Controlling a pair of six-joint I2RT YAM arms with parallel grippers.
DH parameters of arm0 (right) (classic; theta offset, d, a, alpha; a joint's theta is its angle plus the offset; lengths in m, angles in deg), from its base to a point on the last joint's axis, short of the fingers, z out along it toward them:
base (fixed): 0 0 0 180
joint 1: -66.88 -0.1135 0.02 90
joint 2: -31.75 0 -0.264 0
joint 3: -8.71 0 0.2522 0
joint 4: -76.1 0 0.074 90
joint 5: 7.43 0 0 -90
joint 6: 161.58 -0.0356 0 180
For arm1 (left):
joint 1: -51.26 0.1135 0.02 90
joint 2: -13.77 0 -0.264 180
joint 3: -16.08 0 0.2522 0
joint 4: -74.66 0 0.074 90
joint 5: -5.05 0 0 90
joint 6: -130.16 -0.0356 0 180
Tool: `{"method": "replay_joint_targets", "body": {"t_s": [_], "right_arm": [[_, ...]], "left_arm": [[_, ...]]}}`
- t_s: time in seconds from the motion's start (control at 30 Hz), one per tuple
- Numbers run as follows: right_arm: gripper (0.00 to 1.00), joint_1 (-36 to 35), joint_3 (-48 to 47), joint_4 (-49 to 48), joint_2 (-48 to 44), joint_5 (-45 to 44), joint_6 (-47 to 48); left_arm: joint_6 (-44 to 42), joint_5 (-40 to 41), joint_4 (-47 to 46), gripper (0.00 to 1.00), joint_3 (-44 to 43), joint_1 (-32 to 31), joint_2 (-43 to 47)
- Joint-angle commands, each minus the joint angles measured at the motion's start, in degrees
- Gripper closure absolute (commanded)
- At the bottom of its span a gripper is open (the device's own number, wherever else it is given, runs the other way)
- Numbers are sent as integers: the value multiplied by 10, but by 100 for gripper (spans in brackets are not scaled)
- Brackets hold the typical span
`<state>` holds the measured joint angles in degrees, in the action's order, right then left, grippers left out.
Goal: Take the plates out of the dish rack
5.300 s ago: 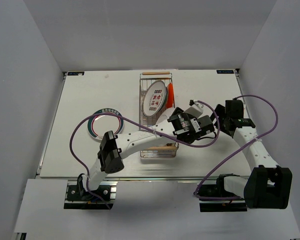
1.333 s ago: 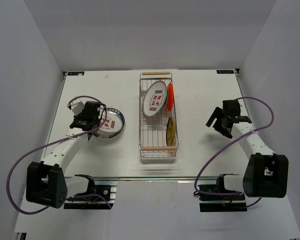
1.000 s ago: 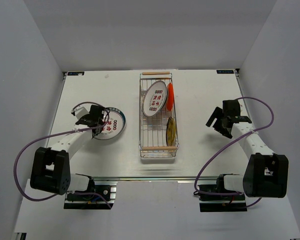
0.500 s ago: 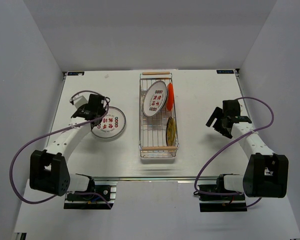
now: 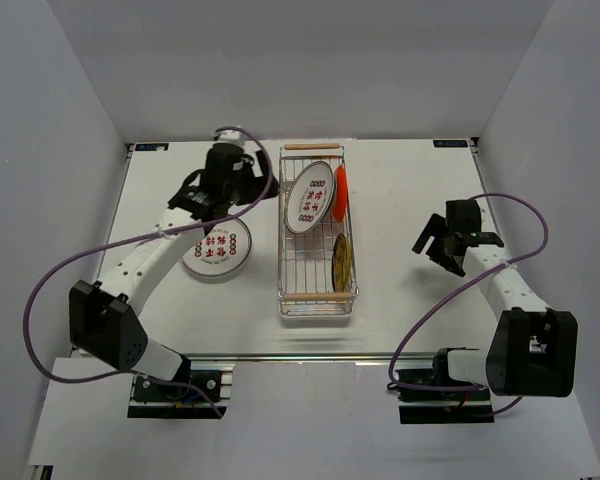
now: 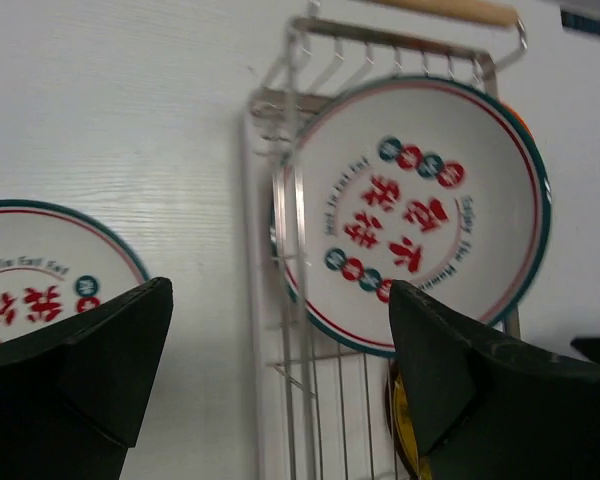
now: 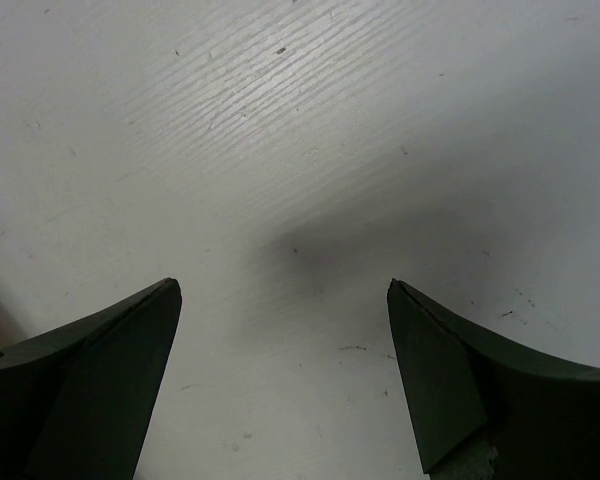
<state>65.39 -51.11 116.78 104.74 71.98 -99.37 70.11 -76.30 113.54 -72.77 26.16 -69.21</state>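
Note:
The dish rack (image 5: 283, 262) stands mid-table and holds three plates on edge: a white plate with red marks (image 5: 310, 197), an orange-red plate (image 5: 341, 190) and a yellow-brown plate (image 5: 342, 262). Another red-marked plate (image 5: 217, 250) lies flat on the table left of the rack. My left gripper (image 5: 248, 188) hovers open beside the rack's far left corner, holding nothing. In the left wrist view its open jaws (image 6: 280, 288) frame the rack wire (image 6: 290, 200), the standing red-marked plate (image 6: 420, 215) and the flat plate (image 6: 40, 260). My right gripper (image 5: 432, 250) is open over bare table (image 7: 283, 285).
A wooden bar handle (image 5: 318, 296) closes the rack's near end and another (image 6: 450, 10) its far end. Purple cables loop from both arms. Grey walls enclose the white table on three sides.
My left gripper let go of the red-marked plate, which now lies flat on the table, then rose and swung right toward the rack's far end. The right arm has not moved.

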Motion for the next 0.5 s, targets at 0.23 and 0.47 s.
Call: {"method": "replay_joint_targets", "body": {"t_s": [0.23,0.47], "right_arm": [[11,0,-19,-2,-9,-6,14],[11,1,-14,-6,-24,5,16]], "left_arm": [[-171,-122,11,2,-145,-143,-130],[-168,-25,11,2,-179,-172,-170]]}}
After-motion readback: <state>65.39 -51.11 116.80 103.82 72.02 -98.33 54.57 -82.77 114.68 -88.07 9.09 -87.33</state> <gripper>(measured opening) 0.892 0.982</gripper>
